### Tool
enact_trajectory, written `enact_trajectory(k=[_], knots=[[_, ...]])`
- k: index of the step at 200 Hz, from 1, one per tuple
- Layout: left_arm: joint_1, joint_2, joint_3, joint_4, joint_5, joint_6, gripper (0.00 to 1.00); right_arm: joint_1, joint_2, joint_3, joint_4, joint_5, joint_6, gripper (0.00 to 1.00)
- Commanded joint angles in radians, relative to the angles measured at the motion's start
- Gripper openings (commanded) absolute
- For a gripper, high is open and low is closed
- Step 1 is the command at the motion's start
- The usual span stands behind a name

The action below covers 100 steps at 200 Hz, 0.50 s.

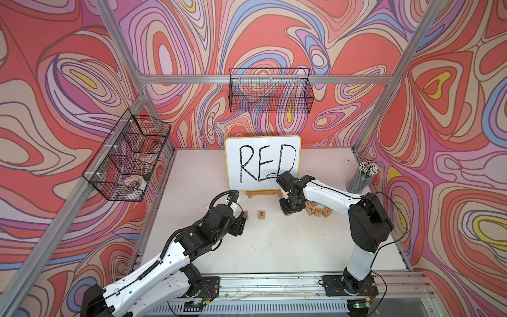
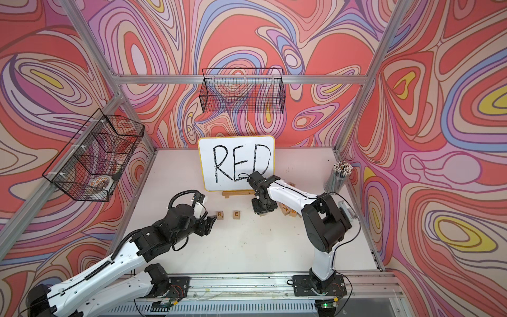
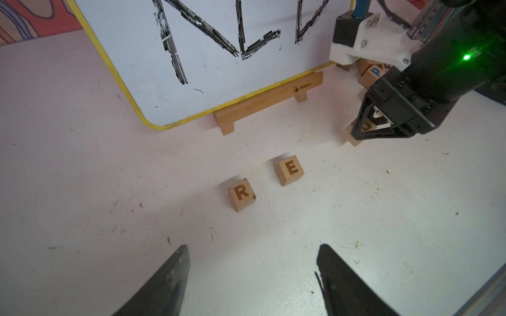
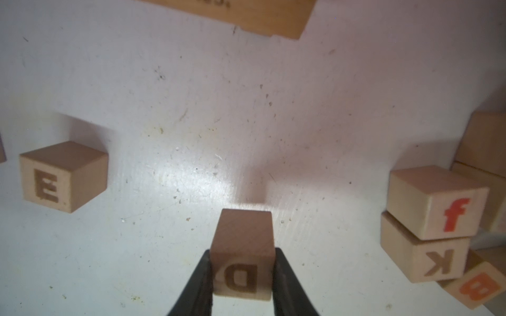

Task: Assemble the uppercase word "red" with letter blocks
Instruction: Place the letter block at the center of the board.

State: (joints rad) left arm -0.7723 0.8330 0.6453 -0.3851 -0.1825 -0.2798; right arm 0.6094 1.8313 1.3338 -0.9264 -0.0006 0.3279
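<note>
R block [image 3: 241, 194] & E block [image 3: 290, 170] sit side by side on the table [image 3: 82, 164], so 2 of 3 done. My right gripper [image 4: 243, 262] pinches the D block [image 4: 242, 238] near E, not yet placed. Left gripper [image 3: 253, 251] is spread, empty

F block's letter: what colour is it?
Red-orange on the f block; it shows best in the right wrist view.

Both arms [image 1: 326, 193] wear white shells, black joints.
</note>
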Motion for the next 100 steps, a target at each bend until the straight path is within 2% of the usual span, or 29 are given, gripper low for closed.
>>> enact_trajectory(k=[1,66,100], knots=[[0.004,0.003,0.015,-0.004,-0.015,0.016,0.76,0.009,0.012,0.023,-0.015,0.023,-0.030,0.22],[0.003,-0.009,0.008,-0.009,-0.019,0.009,0.76,0.040,0.067,0.055,0.003,0.024,-0.068,0.22],[0.004,-0.018,0.005,-0.011,-0.023,0.005,0.76,0.063,0.092,0.065,0.012,0.032,-0.135,0.22]])
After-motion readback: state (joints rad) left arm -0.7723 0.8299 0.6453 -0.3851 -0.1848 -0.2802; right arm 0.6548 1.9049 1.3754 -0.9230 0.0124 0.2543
